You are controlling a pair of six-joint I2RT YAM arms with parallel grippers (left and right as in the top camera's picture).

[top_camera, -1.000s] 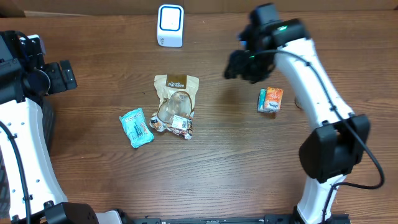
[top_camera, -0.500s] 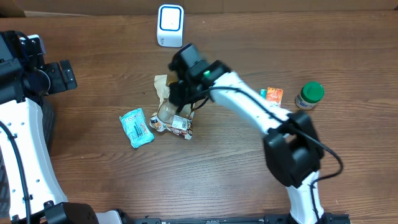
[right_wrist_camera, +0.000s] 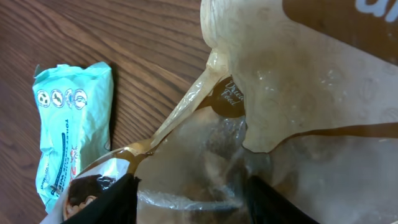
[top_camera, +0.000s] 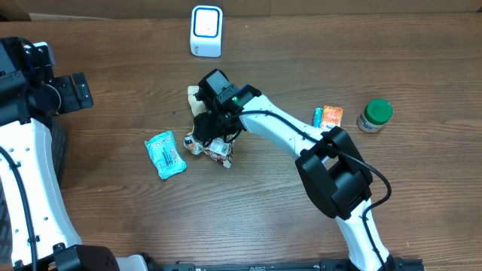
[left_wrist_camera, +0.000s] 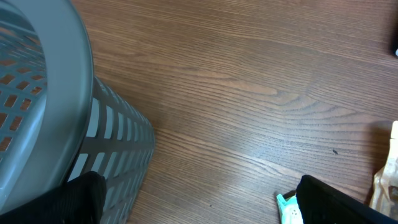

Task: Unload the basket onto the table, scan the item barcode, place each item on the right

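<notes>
Right pincer [top_camera: 212,129] sits low over the brown snack pouch [top_camera: 216,150] near the middle of the worktop [top_camera: 301,218], its arm stretched across from the right side. In the right wrist view the pincer [right_wrist_camera: 186,202] has its two dark fingertips [right_wrist_camera: 102,200] standing well apart, with the pouch's [right_wrist_camera: 298,81] crinkled clear window between them. The jaws are parted, and whether either tip presses on the film cannot be told. The pouch lies rumpled, with its printed brown top towards the far edge and its glossy lower end towards the near edge. A teal packet [top_camera: 166,154] lies flat just beside the pouch on its left, apart from it, and shows in the right wrist view too [right_wrist_camera: 68,124]. The white scanner [top_camera: 206,31] stands at the far edge, well apart from the pouch. An orange box [top_camera: 328,117] and a green-lidded jar [top_camera: 374,115] sit near each other towards the right edge. Left pincer [top_camera: 71,92] hangs at the left edge with jaws spread wide and nothing between them [left_wrist_camera: 199,205]. Its own camera looks down on a grey slatted basket [left_wrist_camera: 37,93] and bare wood.
</notes>
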